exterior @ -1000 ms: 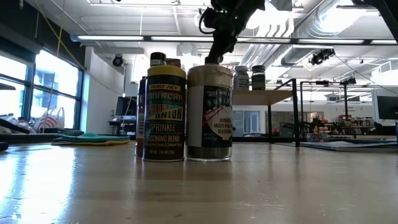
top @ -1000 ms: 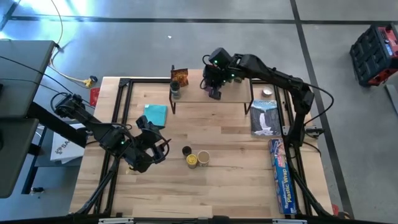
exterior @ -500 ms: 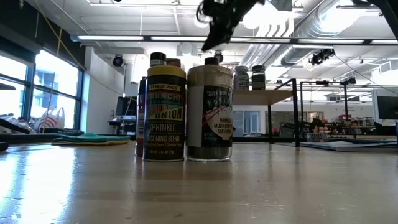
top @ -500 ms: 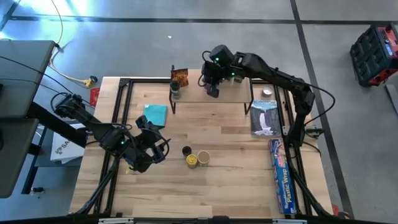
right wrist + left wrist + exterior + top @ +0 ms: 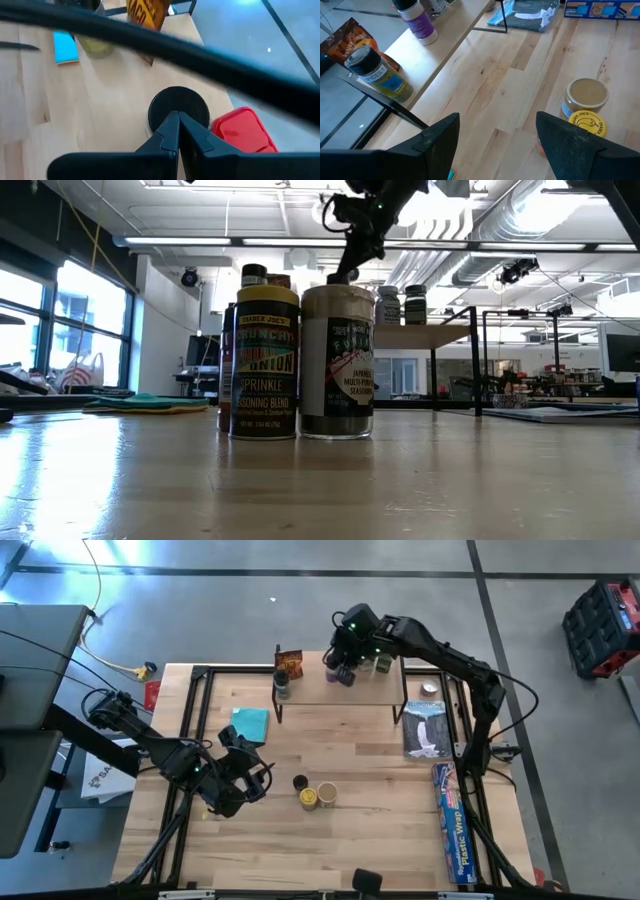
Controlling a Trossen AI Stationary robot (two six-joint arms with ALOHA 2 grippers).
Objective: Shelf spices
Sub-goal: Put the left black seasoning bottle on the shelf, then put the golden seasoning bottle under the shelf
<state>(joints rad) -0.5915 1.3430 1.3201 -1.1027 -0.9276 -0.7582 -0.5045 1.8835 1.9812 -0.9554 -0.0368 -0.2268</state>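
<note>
The shelf (image 5: 320, 692) stands at the table's far side. It bears a blue-labelled jar (image 5: 282, 685), an orange-brown packet (image 5: 289, 662), a dark-lidded jar (image 5: 177, 106), a red-lidded one (image 5: 243, 134) and two jars (image 5: 374, 663) at its far right. My right gripper (image 5: 345, 670) is shut, its tips (image 5: 176, 120) just over the dark lid. Three spice jars (image 5: 314, 792) stand mid-table. My left gripper (image 5: 256, 776) hangs open left of them, with nothing between its fingers (image 5: 440, 142). My right gripper slants down from the table's right onto the shelf, its shut fingertips (image 5: 170, 125) right above the dark lid (image 5: 190, 102) of the upright jar. I cannot tell whether they touch the lid.
A teal cloth (image 5: 250, 723) lies left of the shelf's near legs. A flat packet (image 5: 428, 730) and a long blue plastic wrap box (image 5: 452, 825) lie along the right edge. A small white tin (image 5: 430, 688) sits beside the shelf. Bare wood fills the near half.
My right gripper has gone a little toward the table's far edge over the shelf board and rolled slightly, staying shut.
</note>
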